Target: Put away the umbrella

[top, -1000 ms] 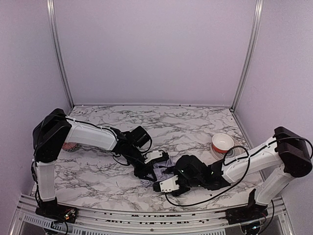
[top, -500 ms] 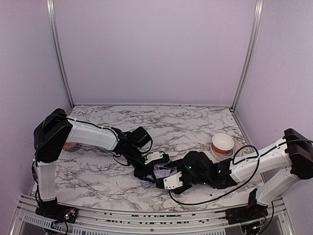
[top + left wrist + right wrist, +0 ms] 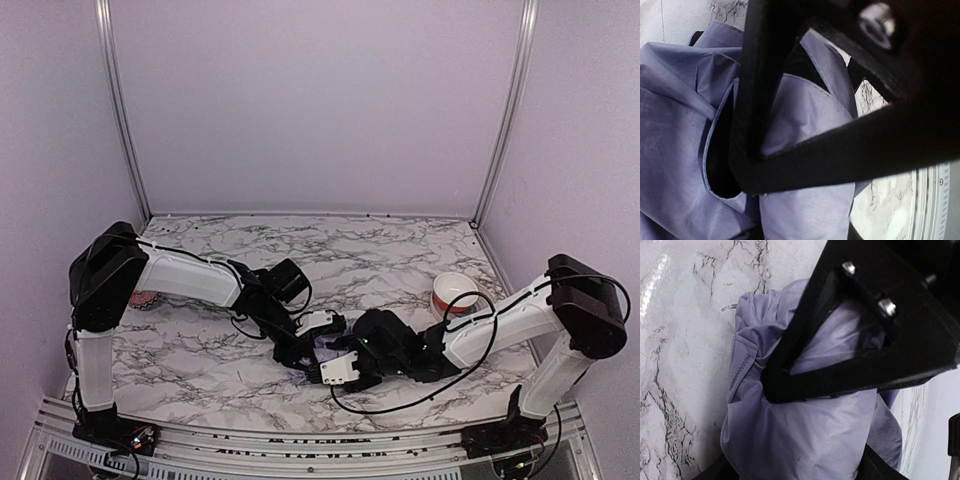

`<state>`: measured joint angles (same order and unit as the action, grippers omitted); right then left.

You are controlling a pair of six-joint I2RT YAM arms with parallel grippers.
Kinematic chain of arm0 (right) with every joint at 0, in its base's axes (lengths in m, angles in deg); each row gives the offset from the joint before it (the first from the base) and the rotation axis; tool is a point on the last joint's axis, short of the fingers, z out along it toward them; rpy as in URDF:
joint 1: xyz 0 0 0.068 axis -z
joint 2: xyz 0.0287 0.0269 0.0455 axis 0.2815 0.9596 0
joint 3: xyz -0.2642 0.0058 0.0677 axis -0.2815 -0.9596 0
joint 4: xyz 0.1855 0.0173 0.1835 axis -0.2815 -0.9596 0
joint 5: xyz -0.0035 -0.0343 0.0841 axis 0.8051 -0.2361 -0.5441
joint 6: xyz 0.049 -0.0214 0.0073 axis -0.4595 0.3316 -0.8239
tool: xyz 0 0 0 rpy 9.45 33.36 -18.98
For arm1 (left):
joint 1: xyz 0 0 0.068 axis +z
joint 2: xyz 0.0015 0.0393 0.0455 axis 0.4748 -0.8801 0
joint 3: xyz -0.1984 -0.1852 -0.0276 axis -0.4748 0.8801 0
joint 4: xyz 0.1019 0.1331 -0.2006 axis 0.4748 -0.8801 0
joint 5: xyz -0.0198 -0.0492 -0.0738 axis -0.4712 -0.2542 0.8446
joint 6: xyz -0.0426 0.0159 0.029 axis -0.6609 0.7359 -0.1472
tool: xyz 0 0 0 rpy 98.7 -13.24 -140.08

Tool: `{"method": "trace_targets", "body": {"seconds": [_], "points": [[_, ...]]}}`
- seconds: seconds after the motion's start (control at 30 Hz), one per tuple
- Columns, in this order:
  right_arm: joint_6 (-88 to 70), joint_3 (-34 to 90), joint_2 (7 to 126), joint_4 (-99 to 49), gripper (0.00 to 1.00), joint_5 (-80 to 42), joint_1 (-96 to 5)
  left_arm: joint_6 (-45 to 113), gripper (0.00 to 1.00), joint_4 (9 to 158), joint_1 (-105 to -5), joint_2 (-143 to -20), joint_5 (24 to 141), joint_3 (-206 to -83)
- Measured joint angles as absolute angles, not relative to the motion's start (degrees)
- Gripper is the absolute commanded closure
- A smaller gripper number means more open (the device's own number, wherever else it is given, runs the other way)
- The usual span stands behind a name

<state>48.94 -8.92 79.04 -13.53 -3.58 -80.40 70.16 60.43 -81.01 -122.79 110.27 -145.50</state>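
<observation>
Slid left since a second earlier: right gripper, pressed against the umbrella, jaws impossible to judge. Clamped on its fabric: left gripper.

On the marble table both arms reached low toward one spot near the front edge. The left gripper came in from the left and the right gripper from the right, meeting over a small crumpled patch of the pale lavender umbrella, most of it hidden beneath them. From above, the fingers were too small and dark to tell whether either was closed on the fabric. The orange-and-white bowl stood upright well apart to the right — just behind the right arm's forearm.
</observation>
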Motion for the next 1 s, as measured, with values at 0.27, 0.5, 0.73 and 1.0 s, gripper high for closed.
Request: {"method": "trace_targets", "body": {"seconds": [0.27,0.5,0.73,1.0], "points": [[46.58,-7.15,80.09,-14.86,0.73,-4.63,-79.74,70.07,0.4,60.14,-80.55,-121.74,108.89,-145.05],[46.41,-5.51,80.79,-15.23,0.81,-6.13,-78.72,68.06,0.01,65.15,-80.07,-115.18,104.45,-138.69],[44.44,-4.04,80.81,-17.44,0.86,-10.0,-76.51,65.37,0.01,80.19,-78.32,-99.82,95.42,-121.27],[39.37,0.64,82.78,-22.71,0.87,-17.72,-72.25,62.9,0.33,98.96,-78.84,-80.96,86.97,-103.65]]}}
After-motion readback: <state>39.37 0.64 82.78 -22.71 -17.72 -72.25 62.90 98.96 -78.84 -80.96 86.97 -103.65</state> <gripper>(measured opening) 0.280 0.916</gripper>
